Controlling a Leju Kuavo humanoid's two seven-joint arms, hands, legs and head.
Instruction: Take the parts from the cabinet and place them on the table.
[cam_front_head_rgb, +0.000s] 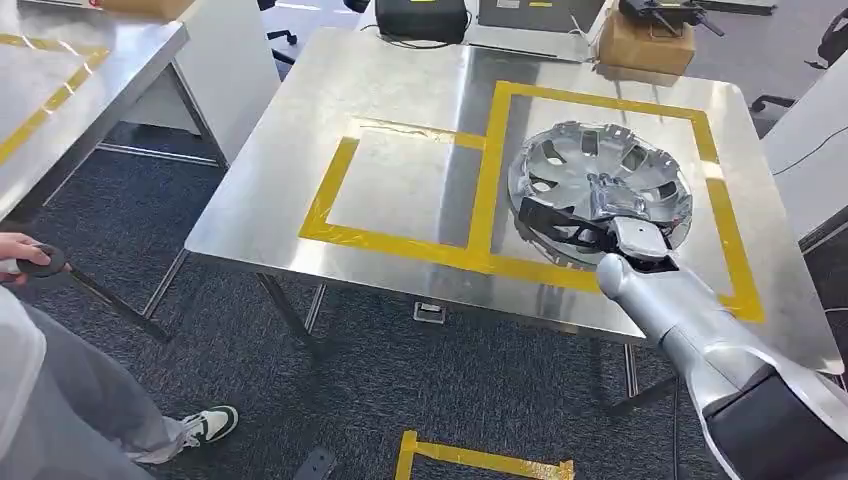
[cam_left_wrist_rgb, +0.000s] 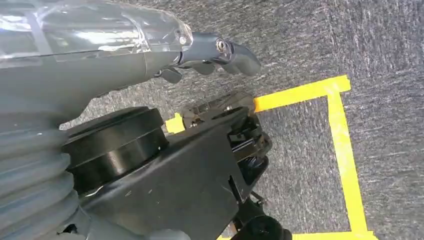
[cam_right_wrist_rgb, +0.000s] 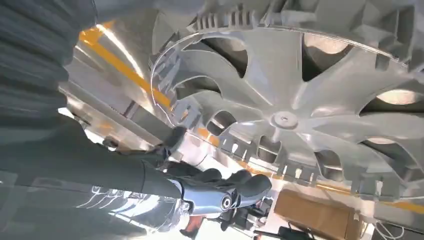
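Observation:
A silver wheel cover (cam_front_head_rgb: 600, 185) lies tilted inside the right yellow tape rectangle (cam_front_head_rgb: 497, 150) on the steel table (cam_front_head_rgb: 400, 90). My right hand (cam_front_head_rgb: 590, 225) reaches in from the near side over its near rim, dark fingers above it. The right wrist view looks down at the cover's ribbed upper side, with my right hand (cam_right_wrist_rgb: 215, 185) at its rim. My left hand (cam_left_wrist_rgb: 215, 52) hangs over the grey carpet and holds nothing.
A person stands at the near left, their hand (cam_front_head_rgb: 25, 258) on a dark object and a shoe (cam_front_head_rgb: 208, 424) on the carpet. A second steel table (cam_front_head_rgb: 70, 80) is at far left. A cardboard box (cam_front_head_rgb: 645, 45) and black case (cam_front_head_rgb: 420, 18) sit beyond the table.

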